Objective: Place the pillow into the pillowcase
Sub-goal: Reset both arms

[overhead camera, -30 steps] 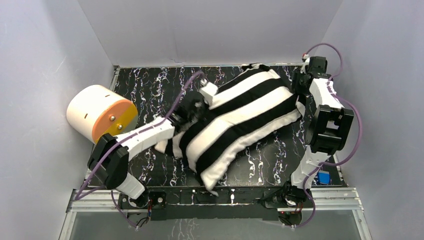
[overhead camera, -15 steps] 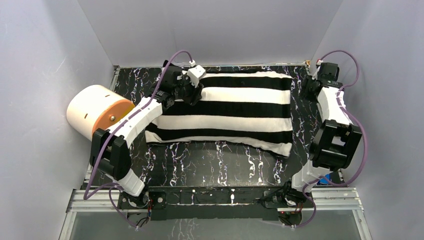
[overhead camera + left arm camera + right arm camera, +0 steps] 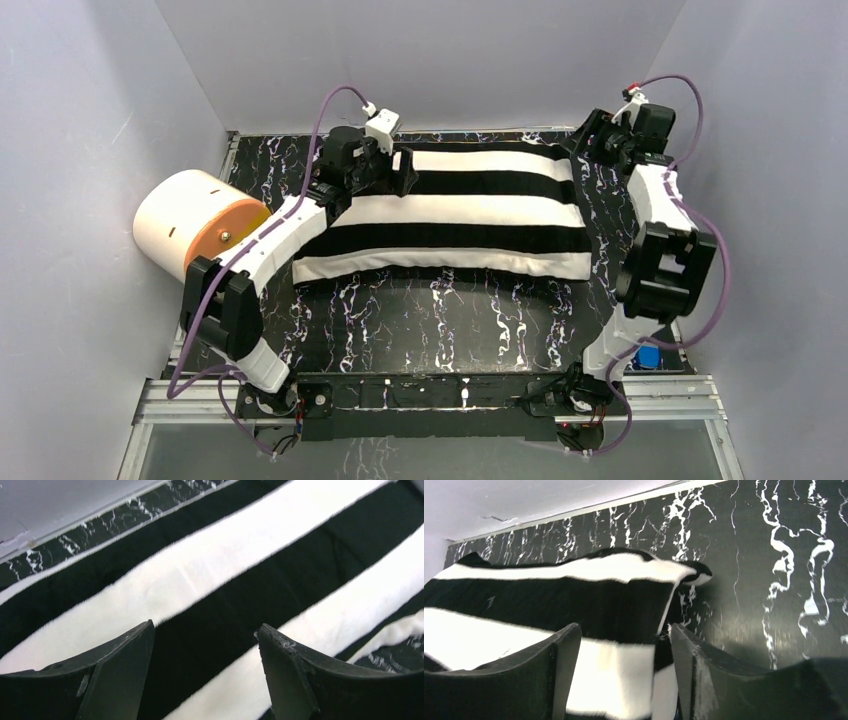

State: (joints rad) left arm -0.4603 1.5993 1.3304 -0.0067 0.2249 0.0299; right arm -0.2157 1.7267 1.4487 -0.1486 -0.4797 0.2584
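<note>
Seen from above, the striped pillowcase lies plump and flat across the far half of the marbled table, its stripes running from 9 to 3 o'clock. The pillow cannot be told apart from the white stripes. The left gripper sits over the case's 11 o'clock corner and the right gripper at its 1 o'clock corner. A cream cylinder with an orange face leans at the table's 9 o'clock edge, apart from the cloth. In the left wrist view, the left gripper stands with its fingers wide apart and nothing between them. Black and white bands of the pillowcase run beneath, from 8 toward 2 o'clock, with a strip of table at 10 o'clock. In the right wrist view, the right gripper is spread wide as well. The end of the pillowcase fills the view from 9 o'clock toward the centre, its edge falling in the gap between the fingers without being pinched. Bare table lies at 2 o'clock.
</note>
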